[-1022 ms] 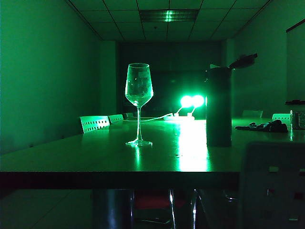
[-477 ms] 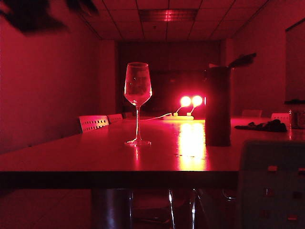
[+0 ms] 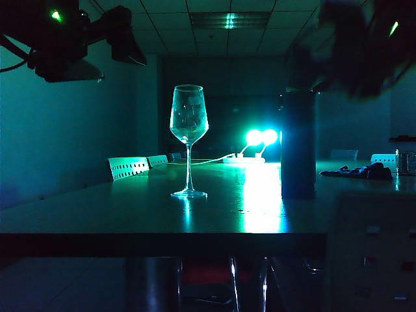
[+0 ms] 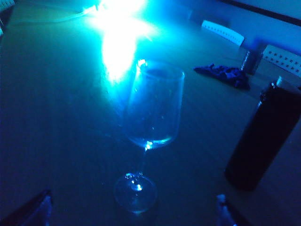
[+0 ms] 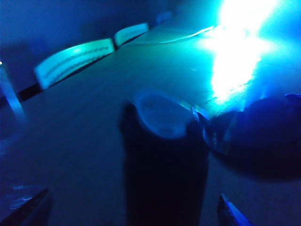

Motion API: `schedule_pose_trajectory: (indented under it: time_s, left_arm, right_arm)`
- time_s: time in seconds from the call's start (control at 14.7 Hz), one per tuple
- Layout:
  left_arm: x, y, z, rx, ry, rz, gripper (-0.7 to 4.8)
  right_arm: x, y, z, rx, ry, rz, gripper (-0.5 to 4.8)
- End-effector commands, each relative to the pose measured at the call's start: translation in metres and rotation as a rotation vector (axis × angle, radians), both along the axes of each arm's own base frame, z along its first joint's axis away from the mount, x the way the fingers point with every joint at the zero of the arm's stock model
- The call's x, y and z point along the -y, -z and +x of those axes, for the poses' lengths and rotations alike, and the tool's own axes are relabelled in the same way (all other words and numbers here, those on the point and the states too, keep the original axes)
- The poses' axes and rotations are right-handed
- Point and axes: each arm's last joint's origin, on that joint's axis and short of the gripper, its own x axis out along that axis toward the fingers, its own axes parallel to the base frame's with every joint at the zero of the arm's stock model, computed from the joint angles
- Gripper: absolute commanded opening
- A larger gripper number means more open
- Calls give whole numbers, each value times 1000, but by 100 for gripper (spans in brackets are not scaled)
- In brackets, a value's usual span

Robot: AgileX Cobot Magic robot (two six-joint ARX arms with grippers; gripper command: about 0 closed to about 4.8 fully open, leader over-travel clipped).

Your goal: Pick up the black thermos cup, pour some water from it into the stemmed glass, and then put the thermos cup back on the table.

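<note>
The stemmed glass (image 3: pixel 188 123) stands upright left of centre on the table (image 3: pixel 130 214). The black thermos cup (image 3: pixel 298 146) stands to its right. My left gripper (image 3: pixel 130 49) hangs open high above and left of the glass. In the left wrist view the glass (image 4: pixel 154 106) lies ahead of the open left gripper (image 4: pixel 133 213), with the thermos cup (image 4: pixel 262 136) off to one side. My right gripper (image 3: pixel 322 58), blurred, hovers over the thermos cup's top. The right wrist view has the thermos cup (image 5: pixel 164 179) ahead, between the wide-apart fingers of the right gripper (image 5: pixel 131 213).
Two bright lamps (image 3: pixel 262 137) glare at the table's far end. A dark crumpled cloth (image 3: pixel 361 172) and a small clear tumbler (image 3: pixel 406 162) lie at the right. White chair backs (image 3: pixel 129 168) line the left side. A dark chair back (image 3: pixel 374 253) stands in the right foreground.
Both arms have swung down into the exterior view: the left at top left, the right above the thermos cup, now covering its lid. The room light has gone from green through red to teal.
</note>
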Motion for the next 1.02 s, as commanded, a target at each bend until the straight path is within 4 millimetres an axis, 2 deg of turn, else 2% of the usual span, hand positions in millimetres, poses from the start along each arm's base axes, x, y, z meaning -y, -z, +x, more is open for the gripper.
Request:
schedule_pose_trajectory:
  time_s: [0.07, 0.34, 0.61, 1.02]
  left_arm:
    - [0, -4, 0, 43, 0, 38, 479]
    - [1, -3, 0, 46, 2, 61, 479]
    - [0, 1, 0, 9, 3, 76, 479]
    - [0, 3, 0, -5, -16, 112, 479]
  right_arm:
    - [-3, 23, 15, 50, 62, 17, 479]
    - [-9, 55, 39, 68, 96, 24, 479]
    - [-19, 58, 77, 92, 92, 32, 479]
    - [-19, 65, 82, 18, 143, 7, 479]
